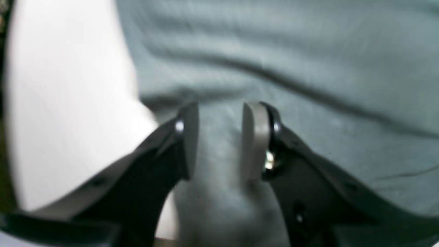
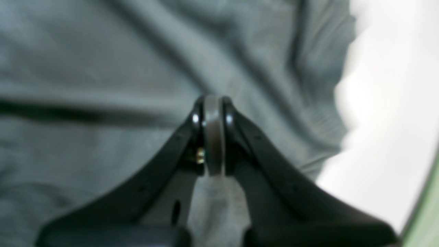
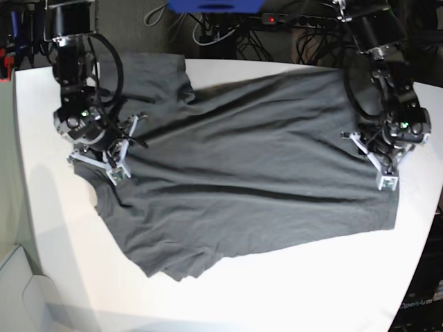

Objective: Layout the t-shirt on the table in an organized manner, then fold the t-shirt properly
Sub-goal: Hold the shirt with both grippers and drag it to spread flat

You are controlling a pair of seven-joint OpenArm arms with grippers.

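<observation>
The dark grey t-shirt [image 3: 242,173] lies spread and wrinkled across the white table [image 3: 332,277], one sleeve toward the back left. My right gripper [image 3: 111,162] sits at the shirt's left edge. In the right wrist view this gripper [image 2: 213,101] is shut, with cloth [image 2: 103,68] bunched in its throat. My left gripper [image 3: 384,169] is at the shirt's right edge. In the left wrist view it [image 1: 221,109] holds a fold of cloth [image 1: 291,51] between its narrowly parted fingers [image 1: 255,137]. Bare table [image 1: 68,103] [image 2: 384,120] shows beside each gripper.
Cables, a power strip and a blue box [image 3: 214,5] crowd the space behind the table. A pale bin [image 3: 21,297] stands off the near left corner. The table's curved edge [image 3: 422,263] runs close to the left gripper.
</observation>
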